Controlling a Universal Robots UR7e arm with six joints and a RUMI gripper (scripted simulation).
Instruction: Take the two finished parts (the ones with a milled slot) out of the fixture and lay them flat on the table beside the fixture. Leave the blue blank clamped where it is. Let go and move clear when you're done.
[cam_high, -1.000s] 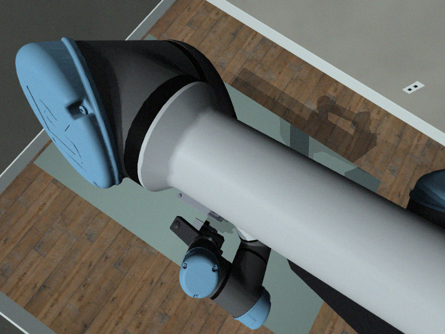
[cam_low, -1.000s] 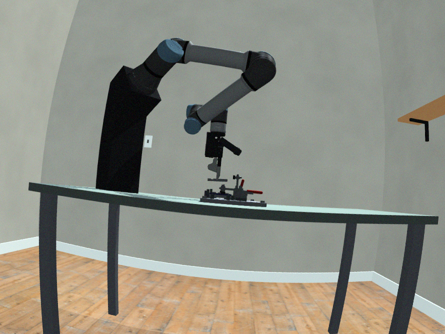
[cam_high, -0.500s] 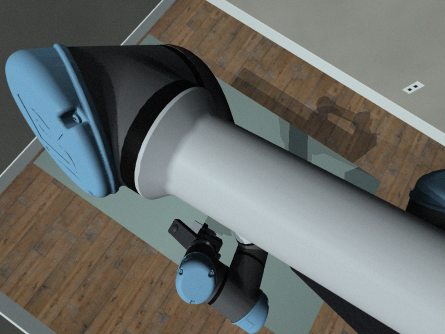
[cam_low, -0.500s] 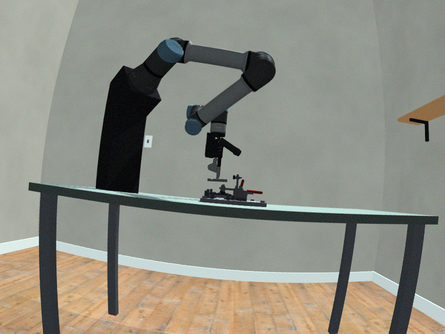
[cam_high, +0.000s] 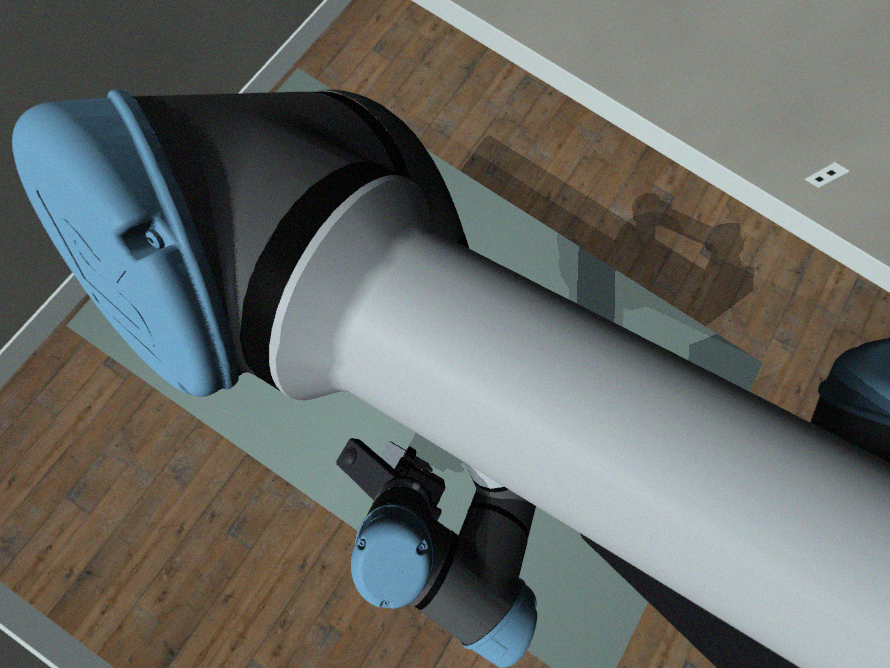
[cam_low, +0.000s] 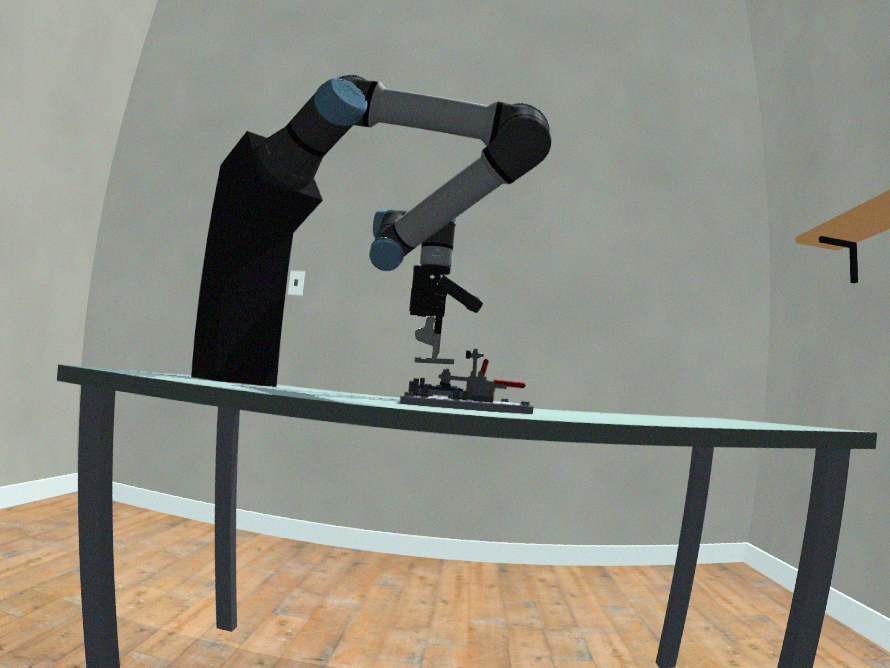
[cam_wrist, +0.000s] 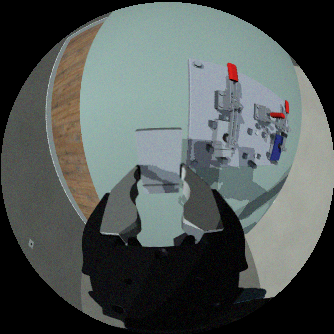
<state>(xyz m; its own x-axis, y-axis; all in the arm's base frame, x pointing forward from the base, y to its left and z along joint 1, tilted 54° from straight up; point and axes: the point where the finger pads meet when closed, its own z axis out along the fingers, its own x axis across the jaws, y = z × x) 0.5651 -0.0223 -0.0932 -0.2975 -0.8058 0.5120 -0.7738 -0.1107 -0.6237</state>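
My gripper (cam_wrist: 160, 165) is shut on a flat grey finished part (cam_wrist: 159, 152) and holds it level in the air above the table, to the left of the fixture. In the exterior view the part (cam_low: 433, 359) hangs under the gripper (cam_low: 431, 337), well above the table top. The fixture (cam_wrist: 235, 122) is a grey plate with red-handled toggle clamps (cam_wrist: 232, 72). The blue blank (cam_wrist: 276, 148) sits in it at the right end. In the top view the arm hides the fixture and the part.
The fixture (cam_low: 465, 394) stands near the middle of the green table. The table's left edge and wooden floor (cam_wrist: 70, 120) show in the wrist view. A wooden shelf (cam_low: 848, 226) hangs on the far right wall.
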